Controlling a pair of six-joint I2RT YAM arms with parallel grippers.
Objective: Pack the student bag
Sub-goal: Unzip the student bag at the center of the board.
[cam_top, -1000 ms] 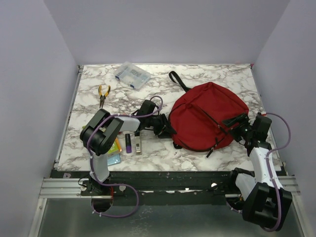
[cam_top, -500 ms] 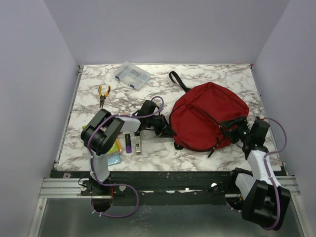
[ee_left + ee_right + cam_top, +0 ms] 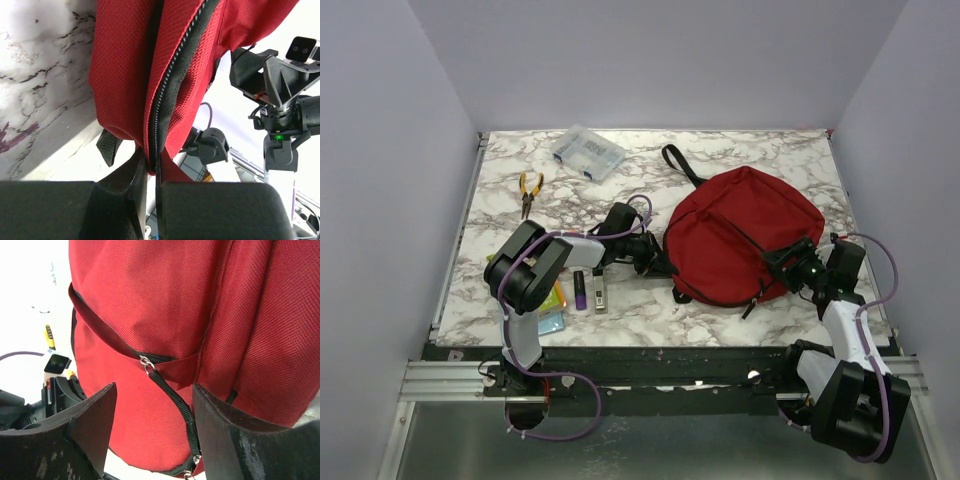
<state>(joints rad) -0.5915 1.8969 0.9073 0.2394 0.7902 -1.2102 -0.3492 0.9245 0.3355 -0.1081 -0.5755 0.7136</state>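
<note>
My left gripper is pinched tight on the zip-lined edge of the dark red soft fabric backpack, gripping it at the bag's 8 o'clock corner. My right gripper stands spread at the bag's 4 o'clock side, holding nothing, with the small silver zip pull and its black webbing strap showing between the fingers. The backpack lies toward 3 o'clock on the white marble-patterned table, with a clear plastic box at 11 o'clock.
</note>
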